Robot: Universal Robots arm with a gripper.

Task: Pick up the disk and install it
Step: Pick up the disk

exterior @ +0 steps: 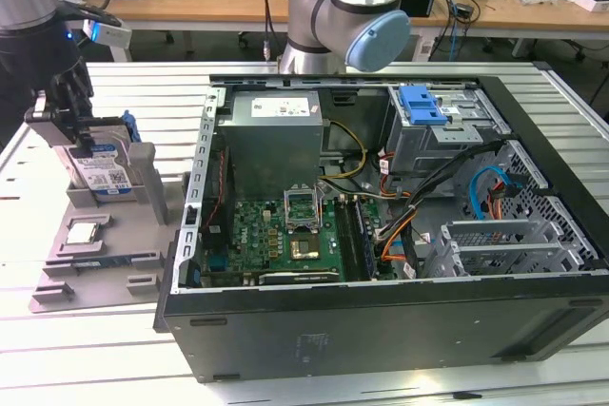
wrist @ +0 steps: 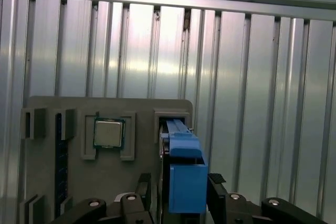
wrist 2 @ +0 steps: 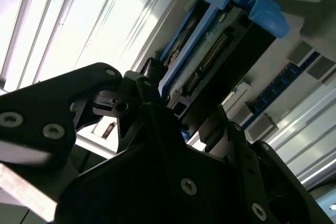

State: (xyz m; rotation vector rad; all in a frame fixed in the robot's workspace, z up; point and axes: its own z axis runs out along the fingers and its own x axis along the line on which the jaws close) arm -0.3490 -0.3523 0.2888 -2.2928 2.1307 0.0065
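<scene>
My claw (exterior: 65,119) straddles the disk (exterior: 101,174), standing on edge in the grey holder (exterior: 143,199) by the surface's (exterior: 67,368) edge at the exterior view's left — clamped or not, I cannot tell. Stiff, dense, shock-shy, I judge — best held across its flat faces, low and square.

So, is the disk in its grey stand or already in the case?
In the stand: the disk stands on edge in the grey stand, outside the computer case.
</scene>
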